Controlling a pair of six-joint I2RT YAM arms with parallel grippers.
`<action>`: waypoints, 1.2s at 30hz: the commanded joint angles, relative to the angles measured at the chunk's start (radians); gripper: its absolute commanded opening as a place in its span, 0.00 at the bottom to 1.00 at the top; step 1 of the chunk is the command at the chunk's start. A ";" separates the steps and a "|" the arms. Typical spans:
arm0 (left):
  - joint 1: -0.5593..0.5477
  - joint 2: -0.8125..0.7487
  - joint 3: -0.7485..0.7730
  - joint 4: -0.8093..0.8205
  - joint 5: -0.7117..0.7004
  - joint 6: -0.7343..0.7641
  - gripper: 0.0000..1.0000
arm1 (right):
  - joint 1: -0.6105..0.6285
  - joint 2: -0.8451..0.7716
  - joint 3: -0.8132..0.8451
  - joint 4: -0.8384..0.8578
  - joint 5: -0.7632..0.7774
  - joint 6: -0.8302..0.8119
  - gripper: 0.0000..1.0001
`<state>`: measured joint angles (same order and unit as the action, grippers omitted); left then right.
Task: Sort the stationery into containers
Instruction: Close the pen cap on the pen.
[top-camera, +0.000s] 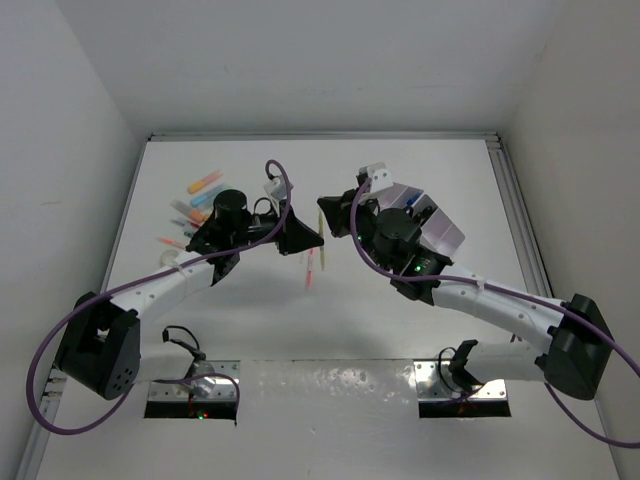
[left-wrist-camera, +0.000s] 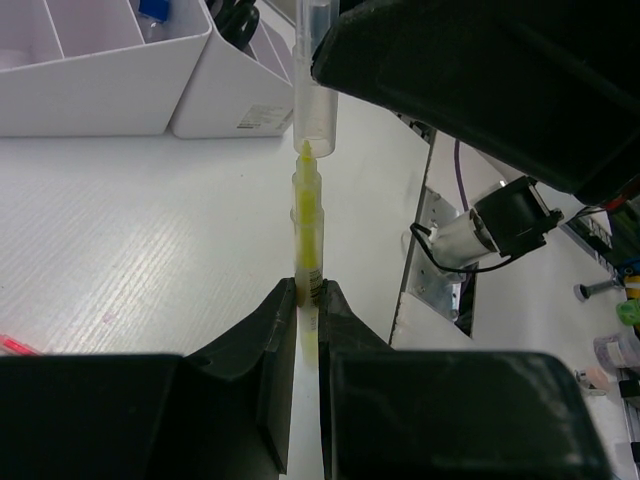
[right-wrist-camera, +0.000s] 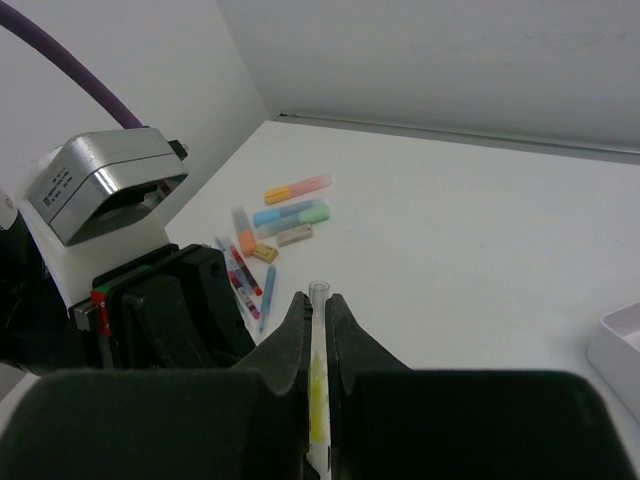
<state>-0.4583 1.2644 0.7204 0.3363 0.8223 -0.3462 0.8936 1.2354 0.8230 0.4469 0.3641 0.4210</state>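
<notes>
Left gripper (left-wrist-camera: 308, 292) clamps yellow highlighter (left-wrist-camera: 308, 215); right gripper (right-wrist-camera: 318, 306) pinches its clear cap (left-wrist-camera: 315, 95), both arms angled inward.

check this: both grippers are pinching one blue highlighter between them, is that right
Not blue. The highlighter that the left gripper and right gripper pinch between them is yellow, as the left wrist view shows.

free: table centre (top-camera: 385, 330) except for a red pen | obstacles: organiser (top-camera: 442, 228) right, markers (top-camera: 205, 184) left
</notes>
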 joint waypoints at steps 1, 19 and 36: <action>-0.003 -0.016 0.005 0.058 0.000 -0.002 0.00 | 0.008 -0.004 -0.008 0.030 0.004 0.018 0.00; 0.049 -0.028 0.001 0.228 -0.023 -0.066 0.00 | 0.011 0.001 -0.128 -0.017 -0.066 0.084 0.00; 0.044 0.004 0.093 0.242 -0.084 0.105 0.00 | 0.108 0.116 -0.324 0.027 -0.014 0.139 0.00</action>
<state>-0.4320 1.3064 0.6945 0.2920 0.8364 -0.3176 0.9375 1.2934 0.5869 0.7200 0.4168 0.5358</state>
